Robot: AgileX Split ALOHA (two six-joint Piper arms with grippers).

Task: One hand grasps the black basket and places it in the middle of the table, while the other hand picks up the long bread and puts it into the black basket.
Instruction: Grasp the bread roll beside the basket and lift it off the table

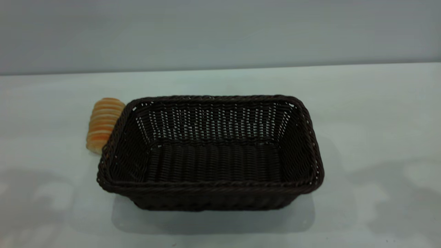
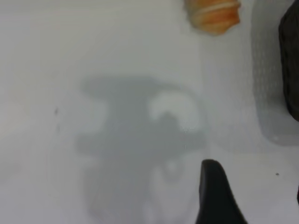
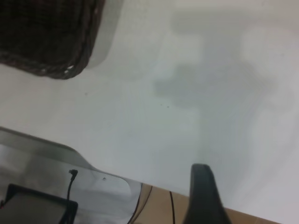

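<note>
The black basket [image 1: 211, 151] stands upright and empty in the middle of the table [image 1: 361, 113]. The long bread [image 1: 102, 124] lies on the table against the basket's left end, outside it. Neither arm shows in the exterior view. My left gripper [image 2: 254, 196] hovers open and empty above bare table, with one dark finger [image 2: 215, 196] and a sliver of the other at the picture's edge. The bread's end [image 2: 214, 14] and a basket corner [image 2: 290, 60] show farther off. My right gripper [image 3: 247, 200] is over the table's edge, empty; only one finger [image 3: 202, 191] shows, nothing against it. A basket corner [image 3: 51, 42] lies farther off.
A grey wall [image 1: 220, 31] runs behind the table. In the right wrist view a clear plastic sheet [image 3: 56, 163], a dark device [image 3: 37, 205] with a cable and a brown floor lie beyond the table's edge. Arm shadows fall on the table left and right of the basket.
</note>
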